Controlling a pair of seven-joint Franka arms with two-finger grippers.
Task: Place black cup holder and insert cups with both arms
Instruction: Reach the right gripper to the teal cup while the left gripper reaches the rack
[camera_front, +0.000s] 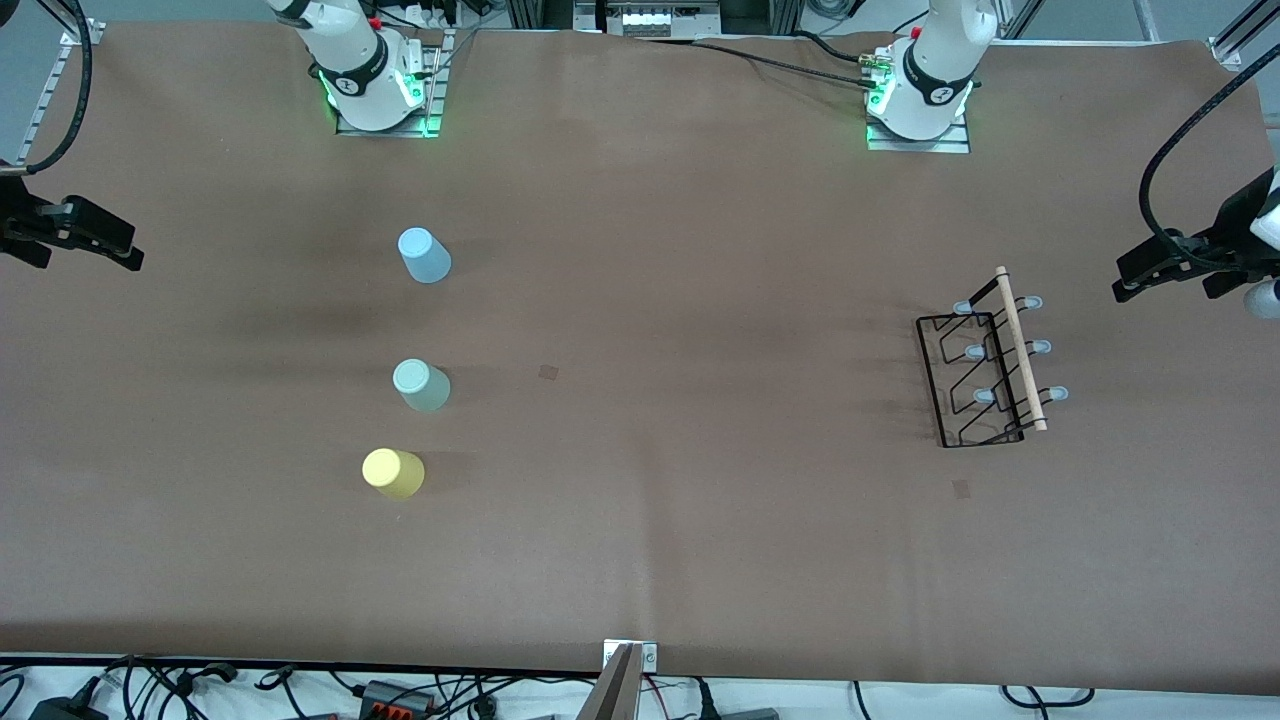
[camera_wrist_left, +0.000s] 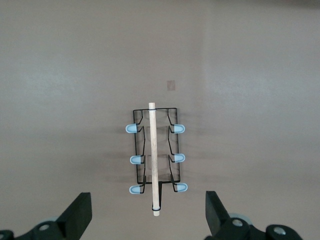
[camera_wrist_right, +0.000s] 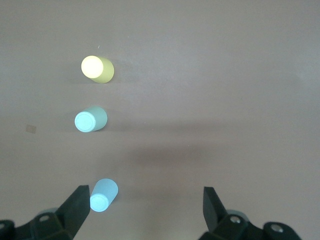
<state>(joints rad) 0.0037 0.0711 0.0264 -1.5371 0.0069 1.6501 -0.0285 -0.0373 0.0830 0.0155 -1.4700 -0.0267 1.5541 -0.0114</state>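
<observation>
The black cup holder (camera_front: 1020, 350) stands on the brown table toward the left arm's end, with its wooden rod handle on top and its capped prongs out to both sides. My left gripper (camera_front: 1135, 275) is open and empty, up in the air beside it; in the left wrist view the holder (camera_wrist_left: 154, 160) lies between and ahead of the open gripper (camera_wrist_left: 147, 197). Three cups stand narrow end up in a row toward the right arm's end: light blue (camera_front: 425, 255), mint green (camera_front: 421, 385), yellow (camera_front: 393, 473). My right gripper (camera_front: 125, 250) is open and empty, high beside them; its wrist view shows the gripper (camera_wrist_right: 145, 192) with the blue (camera_wrist_right: 102, 196), mint (camera_wrist_right: 90, 120) and yellow (camera_wrist_right: 97, 68) cups.
The two arm bases (camera_front: 375, 85) (camera_front: 920, 95) stand along the table edge farthest from the front camera. Small square marks sit on the table mid-way (camera_front: 548, 372) and near the holder (camera_front: 961, 488). Cables run along the near edge (camera_front: 400, 690).
</observation>
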